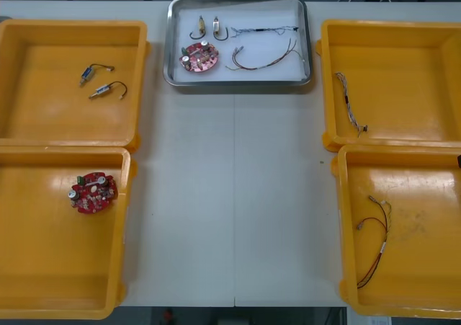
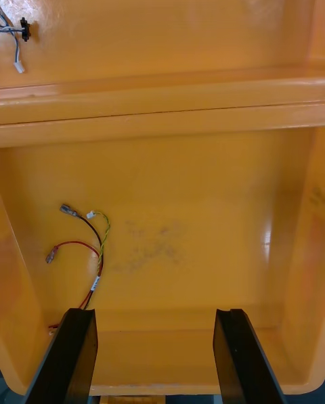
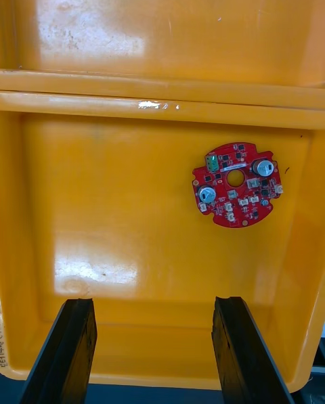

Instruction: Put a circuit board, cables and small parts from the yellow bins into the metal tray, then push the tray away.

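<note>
The metal tray (image 1: 238, 84) sits at the table's far middle, white inside. In it lie a red circuit board (image 1: 199, 58), two small metal parts (image 1: 208, 27), a blue and white cable (image 1: 263, 30) and a red and yellow cable (image 1: 263, 60). My left gripper (image 3: 152, 350) hangs open over the near left bin (image 3: 40, 194), a second circuit board (image 3: 236, 183) lying beyond its fingers. My right gripper (image 2: 154, 350) is open above the near right bin (image 2: 203, 241), where a red and yellow cable (image 2: 91, 248) lies off to one finger's side.
The far left bin (image 1: 21, 80) holds two small metal parts (image 1: 101, 80). A twisted blue and white cable (image 1: 349, 103) lies in the far right bin (image 1: 403, 80). Bare table (image 1: 234, 195) runs between the bins.
</note>
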Robot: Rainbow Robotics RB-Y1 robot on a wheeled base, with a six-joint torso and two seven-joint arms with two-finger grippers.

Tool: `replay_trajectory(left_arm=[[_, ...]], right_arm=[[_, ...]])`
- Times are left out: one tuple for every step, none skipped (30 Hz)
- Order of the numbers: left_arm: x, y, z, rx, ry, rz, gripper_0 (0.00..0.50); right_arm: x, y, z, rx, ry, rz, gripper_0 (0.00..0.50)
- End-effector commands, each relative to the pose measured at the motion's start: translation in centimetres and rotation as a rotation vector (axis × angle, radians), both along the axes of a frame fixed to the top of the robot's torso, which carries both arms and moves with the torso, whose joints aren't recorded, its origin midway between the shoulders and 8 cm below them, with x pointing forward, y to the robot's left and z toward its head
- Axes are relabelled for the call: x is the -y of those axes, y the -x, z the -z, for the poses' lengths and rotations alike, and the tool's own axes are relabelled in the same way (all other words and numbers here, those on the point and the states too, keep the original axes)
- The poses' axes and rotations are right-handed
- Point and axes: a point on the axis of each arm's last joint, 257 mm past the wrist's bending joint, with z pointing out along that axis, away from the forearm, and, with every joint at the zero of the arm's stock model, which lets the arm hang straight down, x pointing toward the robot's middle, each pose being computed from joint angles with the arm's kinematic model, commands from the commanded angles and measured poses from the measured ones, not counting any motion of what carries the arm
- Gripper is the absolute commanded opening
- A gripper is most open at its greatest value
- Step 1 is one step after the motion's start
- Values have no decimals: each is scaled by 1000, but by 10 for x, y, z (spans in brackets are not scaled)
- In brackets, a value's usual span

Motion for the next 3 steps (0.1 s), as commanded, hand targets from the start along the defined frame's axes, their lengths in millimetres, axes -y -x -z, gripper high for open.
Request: replay_trajectory(left_arm=[[-13, 2, -15, 26, -39, -48, 500], [-13, 2, -15, 26, -39, -48, 500], [-13, 2, -15, 26, -39, -48, 500]], right_arm=[[12, 3, -16, 24, 27, 36, 500], [12, 3, -16, 24, 27, 36, 500], [12, 3, -16, 24, 27, 36, 500]])
